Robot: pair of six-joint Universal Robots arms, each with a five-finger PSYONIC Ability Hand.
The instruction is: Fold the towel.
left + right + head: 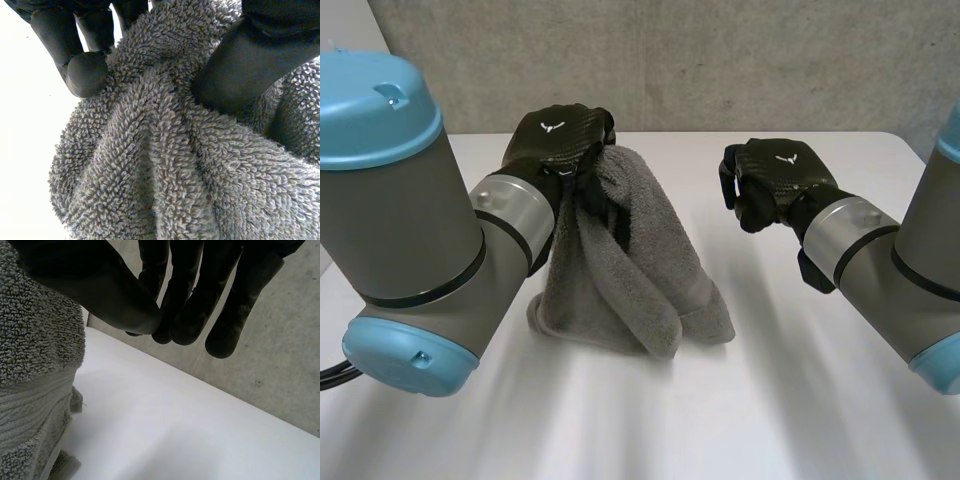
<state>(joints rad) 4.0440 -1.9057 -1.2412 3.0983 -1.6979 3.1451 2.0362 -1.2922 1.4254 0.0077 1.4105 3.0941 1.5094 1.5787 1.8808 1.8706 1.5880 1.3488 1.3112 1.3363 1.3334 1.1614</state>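
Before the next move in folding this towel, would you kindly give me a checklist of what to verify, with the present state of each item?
1. Left robot hand has a hold on the towel: ok. Its fingers and thumb pinch a bunch of cloth.
2. Towel is spread flat for a fold: not ok. It hangs bunched from the left robot hand, with its lower end crumpled on the table.
3. Right robot hand is free to help: ok. Its fingers are curled on nothing, and it is apart from the towel.
4. A corner is exposed for the right robot hand to take: cannot tell. The corners are lost in the folds.
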